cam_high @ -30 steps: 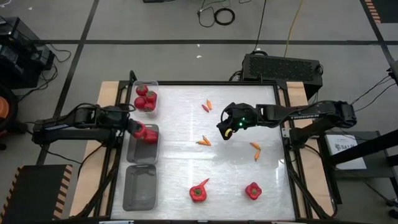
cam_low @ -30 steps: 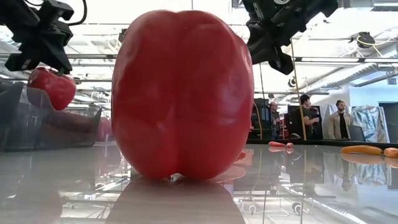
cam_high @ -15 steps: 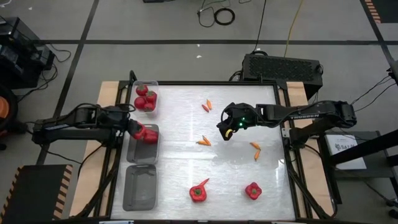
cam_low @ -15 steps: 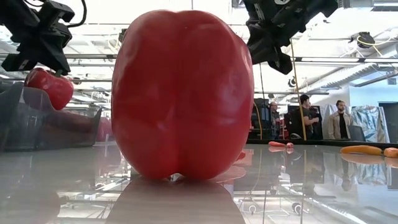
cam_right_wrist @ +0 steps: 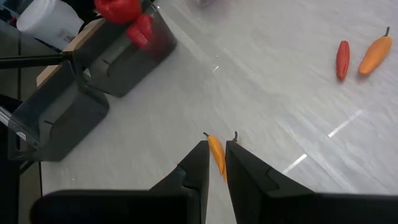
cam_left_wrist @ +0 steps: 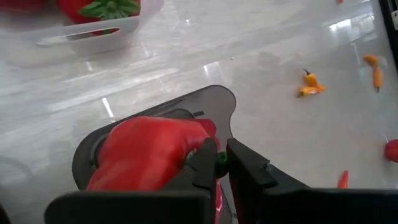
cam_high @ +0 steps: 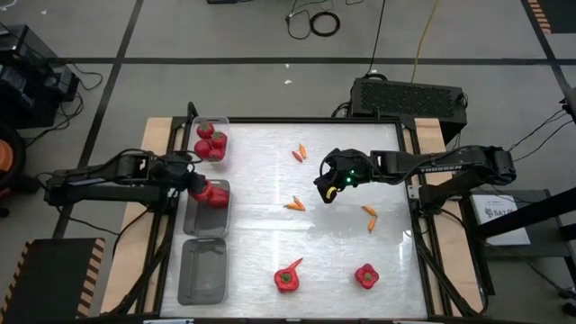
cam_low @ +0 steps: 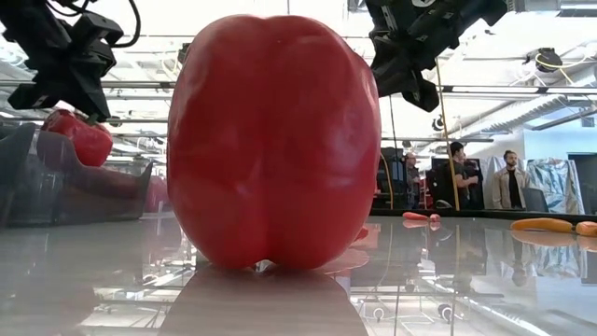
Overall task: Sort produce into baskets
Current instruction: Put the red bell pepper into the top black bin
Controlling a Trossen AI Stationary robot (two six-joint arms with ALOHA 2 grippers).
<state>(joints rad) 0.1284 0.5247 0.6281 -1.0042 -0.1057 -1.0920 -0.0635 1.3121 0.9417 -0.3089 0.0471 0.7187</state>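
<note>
Since a second ago the left claw (cam_high: 191, 183) has barely moved, its red pepper (cam_high: 212, 193) still hanging over the middle basket (cam_high: 206, 221). The right claw (cam_high: 326, 189) hovers shut above mid-desk (cam_high: 342, 252).

Low view: a large pepper (cam_low: 272, 140) fills the foreground.

Left wrist: fingers (cam_left_wrist: 202, 165) pinch the pepper's green stem.

Right wrist: an orange chili (cam_right_wrist: 216, 152) lies below the closed fingers.

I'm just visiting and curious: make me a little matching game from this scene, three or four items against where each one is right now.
Items:
1. red pepper
2. tomatoes
3. nearest basket
4. right gripper

Places:
A. in the far basket
B. empty, at the table's near left
C. held by the left gripper over the middle basket
D. above mid-table, near orange chilies

Pairs: 1-C, 2-A, 3-B, 4-D
</note>
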